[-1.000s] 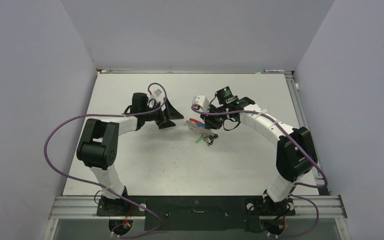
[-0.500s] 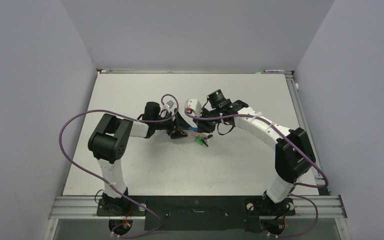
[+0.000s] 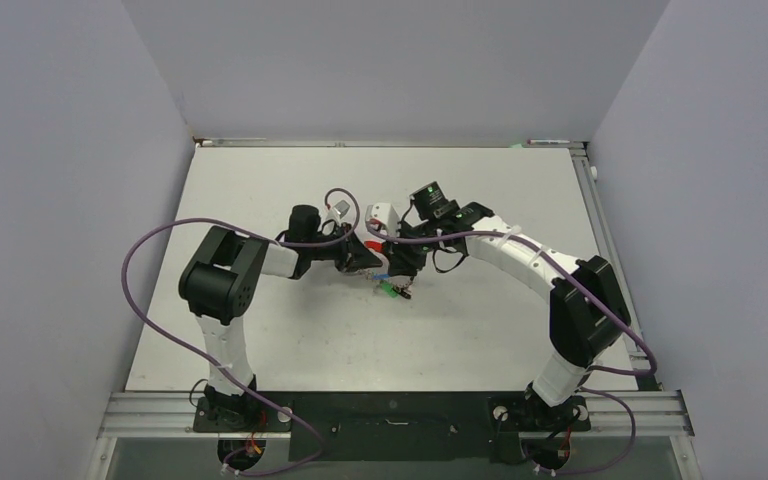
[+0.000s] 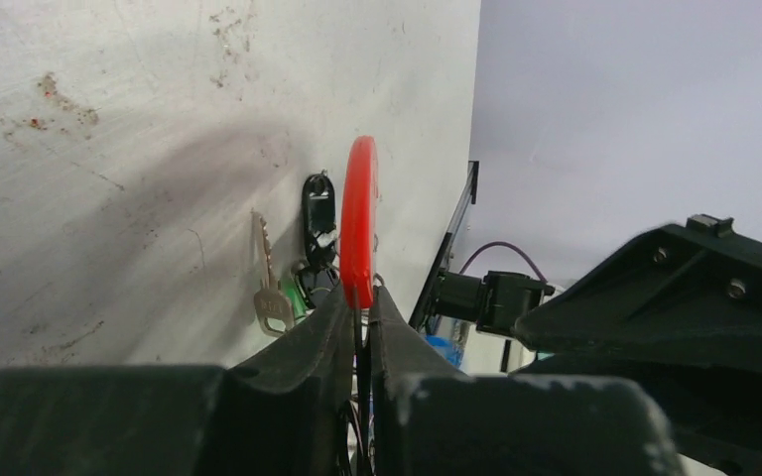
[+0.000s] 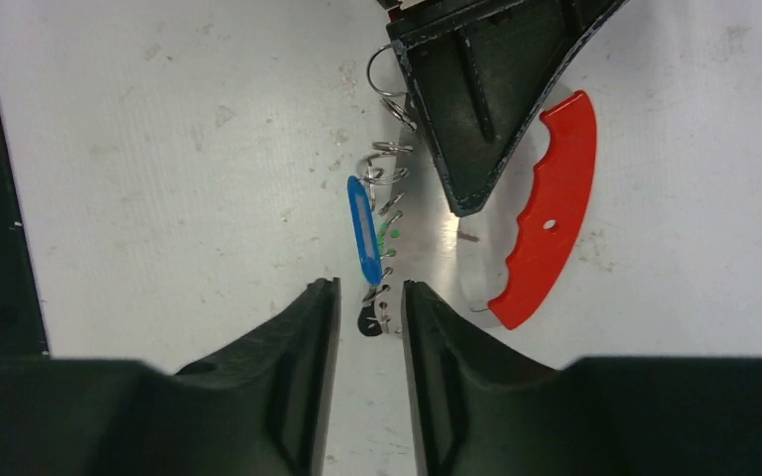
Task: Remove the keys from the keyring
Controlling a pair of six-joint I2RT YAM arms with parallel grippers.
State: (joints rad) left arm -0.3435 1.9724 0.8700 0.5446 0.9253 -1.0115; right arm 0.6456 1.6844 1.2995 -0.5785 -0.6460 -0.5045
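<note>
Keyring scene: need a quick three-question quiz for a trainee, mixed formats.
1. True or false: the left gripper is shut on the keyring, beside the red arc.
2. In the right wrist view, the blue key lies: A) left of the red arc, B) right of it, C) on it.
3. Are the jaws of the right gripper touching each other?
Key: 1 true; 2 A; 3 no, a gap shows.

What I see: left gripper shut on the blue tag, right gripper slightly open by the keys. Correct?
No: the left gripper is shut on the keyring, beside its red arc, not the blue tag, as the left wrist view shows. The rest holds.
</note>
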